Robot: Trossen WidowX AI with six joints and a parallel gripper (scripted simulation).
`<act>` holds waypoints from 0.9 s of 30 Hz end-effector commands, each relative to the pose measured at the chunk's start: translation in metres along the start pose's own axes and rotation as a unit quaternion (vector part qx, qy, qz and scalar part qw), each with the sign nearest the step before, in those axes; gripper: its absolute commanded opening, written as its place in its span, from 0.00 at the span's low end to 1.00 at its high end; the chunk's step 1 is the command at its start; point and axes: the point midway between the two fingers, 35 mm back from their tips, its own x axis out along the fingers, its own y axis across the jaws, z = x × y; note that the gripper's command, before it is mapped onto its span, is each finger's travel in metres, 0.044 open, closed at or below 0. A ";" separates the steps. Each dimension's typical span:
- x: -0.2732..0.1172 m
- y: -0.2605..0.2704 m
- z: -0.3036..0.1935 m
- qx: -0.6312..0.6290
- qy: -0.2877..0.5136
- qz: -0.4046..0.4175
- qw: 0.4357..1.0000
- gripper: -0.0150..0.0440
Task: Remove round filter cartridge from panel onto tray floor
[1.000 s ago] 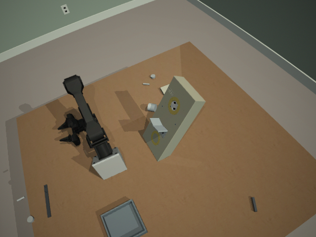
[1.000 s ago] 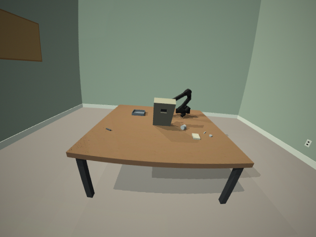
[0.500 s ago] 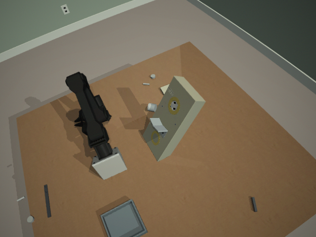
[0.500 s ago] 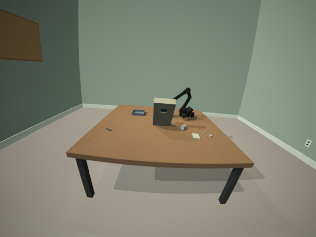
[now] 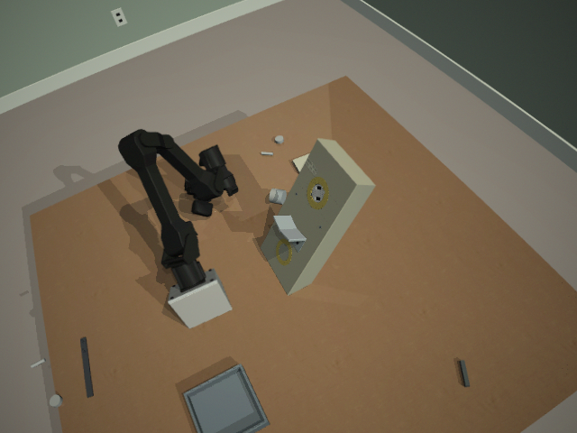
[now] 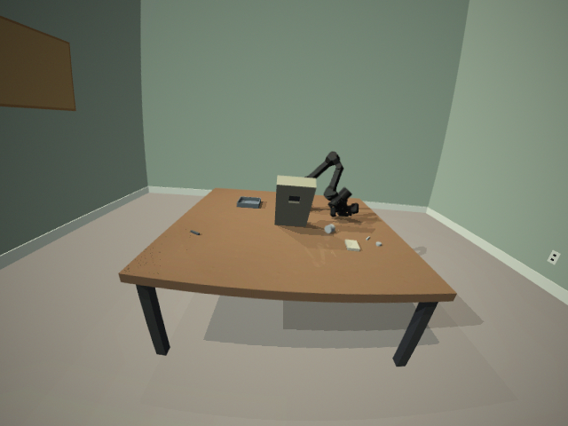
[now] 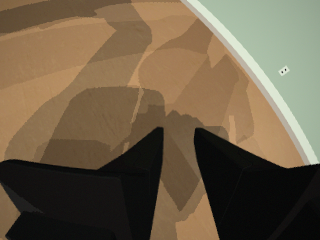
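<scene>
The round grey filter cartridge (image 5: 317, 192) sits in the face of the service panel (image 5: 337, 184) (image 6: 291, 213), inside a yellow ring, with two dark slots showing. Whether it is exactly flush is too small to tell. My gripper (image 7: 179, 134) is empty, its fingers standing a narrow gap apart. It is low over the table on the robot's side of the panel, away from the cartridge. In the wrist view only table, shadows and wall lie beyond the fingertips. The grey-blue tray (image 5: 221, 406) (image 6: 248, 201) is empty.
A pale angled hood (image 5: 289, 229) juts from the panel above a second yellow ring. A white cylinder (image 5: 277, 196) (image 6: 329, 228) lies beside the panel, near a cream plate (image 6: 352, 245). Dark bars lie at the left (image 5: 87, 368) and right (image 5: 463, 373).
</scene>
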 end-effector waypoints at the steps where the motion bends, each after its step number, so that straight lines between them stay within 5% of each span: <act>1: -0.041 -0.029 -0.029 -0.013 0.077 -0.046 0.996 0.42; 13: -0.218 -0.085 -0.074 -0.032 0.332 -0.177 0.926 0.42; 27: -0.419 -0.088 -0.025 -0.039 0.587 -0.279 0.759 0.42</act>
